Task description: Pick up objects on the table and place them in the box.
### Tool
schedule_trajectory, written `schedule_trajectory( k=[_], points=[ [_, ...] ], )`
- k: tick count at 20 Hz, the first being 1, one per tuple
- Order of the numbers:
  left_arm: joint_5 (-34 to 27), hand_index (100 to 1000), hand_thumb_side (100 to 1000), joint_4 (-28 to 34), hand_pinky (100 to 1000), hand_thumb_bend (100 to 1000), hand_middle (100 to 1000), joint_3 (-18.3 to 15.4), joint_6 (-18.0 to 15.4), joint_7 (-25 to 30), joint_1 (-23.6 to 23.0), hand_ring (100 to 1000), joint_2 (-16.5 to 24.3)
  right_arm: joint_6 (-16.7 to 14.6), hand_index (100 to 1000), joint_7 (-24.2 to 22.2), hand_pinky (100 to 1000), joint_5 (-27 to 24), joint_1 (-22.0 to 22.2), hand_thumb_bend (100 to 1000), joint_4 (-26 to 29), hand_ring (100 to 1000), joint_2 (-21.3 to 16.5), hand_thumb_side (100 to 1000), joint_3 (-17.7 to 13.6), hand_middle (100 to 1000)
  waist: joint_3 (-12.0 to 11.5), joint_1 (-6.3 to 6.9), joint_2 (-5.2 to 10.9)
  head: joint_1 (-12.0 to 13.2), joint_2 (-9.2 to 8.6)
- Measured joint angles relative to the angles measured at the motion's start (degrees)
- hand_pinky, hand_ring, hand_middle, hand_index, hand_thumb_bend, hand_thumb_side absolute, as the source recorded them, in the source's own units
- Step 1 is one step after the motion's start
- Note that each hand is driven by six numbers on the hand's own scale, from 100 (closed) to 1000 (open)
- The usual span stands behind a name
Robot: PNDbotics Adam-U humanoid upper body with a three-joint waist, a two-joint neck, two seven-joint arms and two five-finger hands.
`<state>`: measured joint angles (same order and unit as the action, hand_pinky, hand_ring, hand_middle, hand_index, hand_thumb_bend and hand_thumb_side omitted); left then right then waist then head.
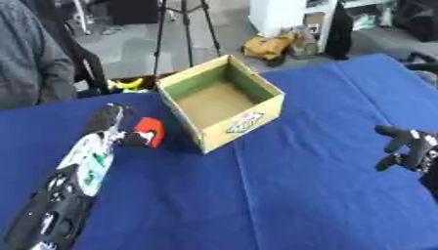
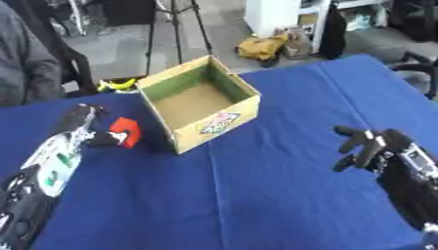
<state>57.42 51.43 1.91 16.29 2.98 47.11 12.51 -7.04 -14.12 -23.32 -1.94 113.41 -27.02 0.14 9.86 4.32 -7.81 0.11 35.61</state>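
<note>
An open cardboard box (image 1: 268, 93) with a green inner lining stands on the blue table, empty inside. A small red object (image 1: 151, 131) sits just left of the box's near-left wall. My left hand (image 1: 111, 121) reaches it from the lower left, with only the thumb against its left side and the fingers apart from it. Whether the object rests on the cloth or hangs just above it is unclear. My right hand (image 2: 369, 146) hovers over the right side of the table with fingers spread, holding nothing.
Blue cloth (image 1: 282, 195) covers the whole table. A person in a grey sleeve (image 1: 34, 63) stands at the far left edge. A tripod (image 1: 184, 29) and bags (image 1: 270, 46) are on the floor beyond the table.
</note>
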Motion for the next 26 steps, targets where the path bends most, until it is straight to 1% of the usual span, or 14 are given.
schedule_trajectory(
  k=[4,9,14,18,20,21,22,24,25,26],
  points=[
    [-0.5,766,422,-1.0,606,493,607,-0.1,0.1,-0.7,0.0,563,0.0,-0.2,459,-0.2,554,0.1,-0.1,100,0.0,930,0.0,864,0.2,563,0.2,0.12,-0.37,0.0,-0.37],
    [-1.0,751,424,-2.0,599,471,596,-0.1,0.1,-0.9,0.0,553,-0.5,-0.2,458,-0.2,554,0.3,-0.1,100,0.0,931,0.0,865,0.2,562,0.3,0.12,-0.69,0.0,-0.42],
    [-1.8,728,419,-2.4,581,412,575,-0.1,0.1,-1.1,0.0,534,-0.5,-0.2,458,-0.2,554,0.5,-0.2,100,0.0,931,0.0,867,0.3,562,0.3,0.14,-0.82,0.0,-0.45],
    [-2.4,711,396,-2.6,570,365,560,-0.1,0.0,-1.2,0.0,521,-0.5,-0.2,458,-0.2,554,0.5,-0.4,100,0.0,931,0.0,868,0.3,562,0.4,0.17,-0.85,-0.1,-0.47],
    [-2.6,694,363,-2.7,557,306,544,-0.1,0.0,-1.2,0.0,507,-0.5,-0.2,458,-0.2,554,0.6,-0.4,100,0.0,931,0.0,868,0.3,562,0.4,0.21,-0.85,-0.1,-0.49],
    [-2.8,672,333,-2.9,543,189,524,-0.1,0.1,-1.2,0.0,490,-0.5,-0.2,458,-0.2,554,0.6,-0.4,100,0.0,931,0.0,869,0.3,562,0.4,0.24,-0.85,-0.1,-0.50],
    [-2.9,652,296,-3.0,527,100,507,-0.1,0.1,-1.3,0.0,474,-0.5,-0.2,458,-0.2,554,0.6,-0.4,100,0.0,931,0.0,868,0.3,562,0.4,0.27,-0.85,-0.2,-0.55],
    [-3.4,592,249,-3.1,486,100,459,-0.2,0.4,-1.8,0.0,430,-0.6,-0.2,458,-0.2,554,0.6,-0.4,100,0.0,931,0.0,869,0.3,562,0.5,0.31,-0.85,-0.2,-0.62],
    [-3.8,573,256,-3.3,474,100,444,-0.2,0.6,-2.2,0.0,416,-0.7,-0.2,458,-0.2,554,0.6,-0.4,100,0.0,931,0.0,868,0.3,562,0.5,0.31,-0.85,-0.2,-0.62],
    [-4.2,556,291,-3.3,459,100,429,-0.3,0.8,-2.7,0.0,403,-0.7,-0.2,458,-0.2,554,0.6,-0.4,100,0.0,931,0.0,868,0.3,562,0.5,0.31,-0.85,-0.2,-0.62]
  ],
)
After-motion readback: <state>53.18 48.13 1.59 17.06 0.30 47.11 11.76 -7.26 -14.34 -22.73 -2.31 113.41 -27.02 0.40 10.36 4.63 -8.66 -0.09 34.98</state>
